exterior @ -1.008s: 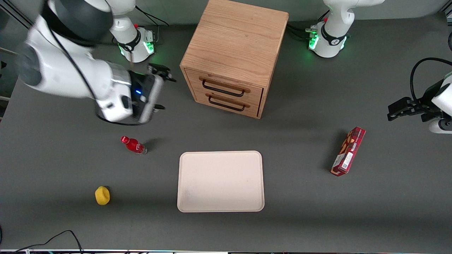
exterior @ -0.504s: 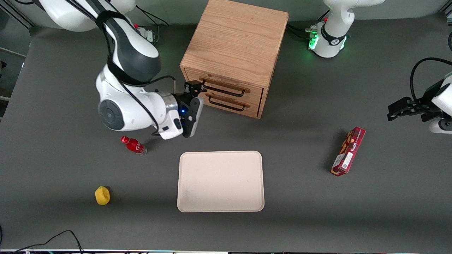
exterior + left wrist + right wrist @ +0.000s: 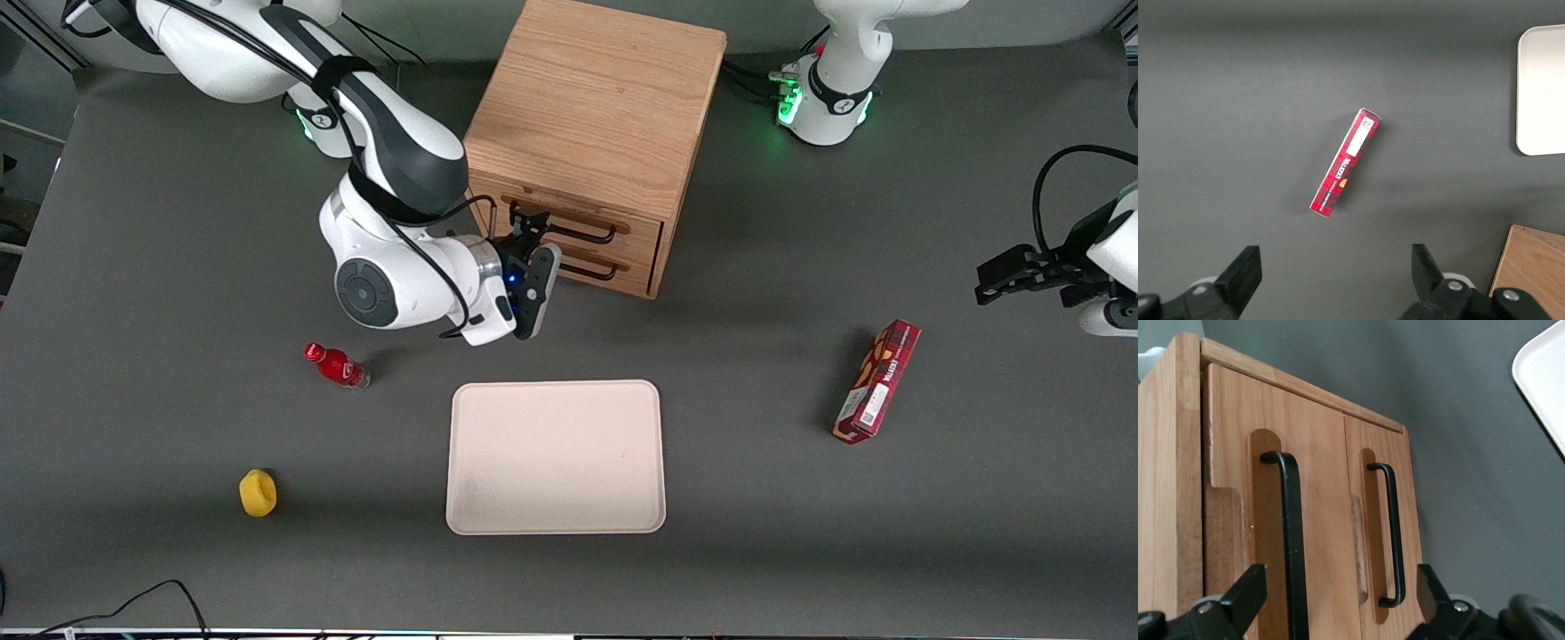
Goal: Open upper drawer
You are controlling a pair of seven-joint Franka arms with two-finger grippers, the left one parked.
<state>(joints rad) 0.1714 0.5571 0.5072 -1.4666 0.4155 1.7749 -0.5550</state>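
Note:
The light oak cabinet (image 3: 591,98) stands at the back of the table with both drawers closed. The upper drawer (image 3: 642,231) carries a black wire handle (image 3: 582,235) on a wooden rail. The lower drawer (image 3: 627,274) sits just beneath it. My right gripper (image 3: 531,222) is right in front of the drawer fronts, at the handles' end toward the working arm. It is open and holds nothing. In the right wrist view the gripper (image 3: 1339,590) faces the fronts, and the upper handle (image 3: 1292,540) runs between the spread fingers (image 3: 1248,595), close to one. The lower handle (image 3: 1393,533) is alongside.
A cream tray (image 3: 556,458) lies nearer the front camera than the cabinet. A red bottle (image 3: 338,365) and a yellow object (image 3: 258,492) lie toward the working arm's end. A red box (image 3: 877,382) lies toward the parked arm's end and shows in the left wrist view (image 3: 1343,163).
My right arm has swung from the working arm's end of the table to the cabinet front. The gripper now sits at the drawer handles. The drawers have not moved.

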